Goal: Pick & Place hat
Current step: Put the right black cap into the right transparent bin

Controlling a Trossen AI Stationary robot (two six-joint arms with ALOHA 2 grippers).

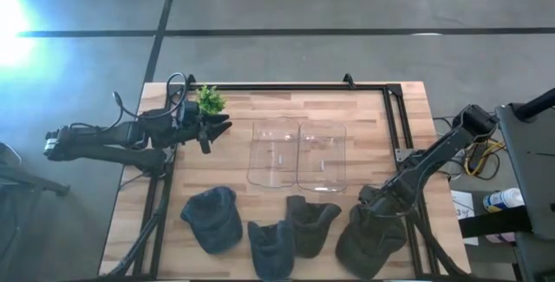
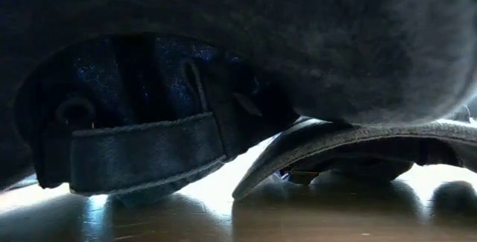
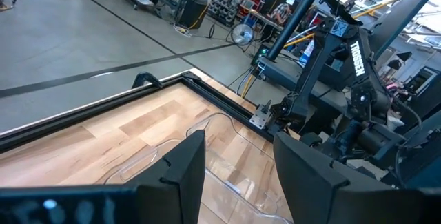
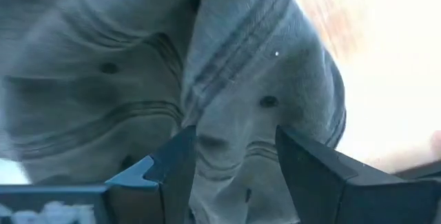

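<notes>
Several hats lie in a row along the table's near edge: a blue-grey cap (image 1: 212,219), another blue-grey one (image 1: 271,247), a dark olive one (image 1: 312,224) and a dark olive-grey hat (image 1: 371,240) at the right. My right gripper (image 1: 378,202) points down over this rightmost hat, open, its fingers (image 4: 172,172) on either side of the crown's eyeleted panels (image 4: 234,93). My left gripper (image 3: 238,176) hovers level at the table's far left (image 1: 217,128), open, with nothing between its fingers. The low view is filled by a denim cap's back strap (image 2: 141,153) and a brim (image 2: 358,141). My right gripper stands open low down at the olive-grey hat's crown (image 4: 231,148), coming from above and pointing steeply down. I cannot tell whether its fingertips touch the cloth. The hat lies on the table.
Two clear plastic containers (image 1: 297,154) stand side by side at the table's middle, just beyond the hats. A small green plant (image 1: 208,100) sits by my left gripper. A black frame rail (image 1: 295,87) runs along the far and right edges.
</notes>
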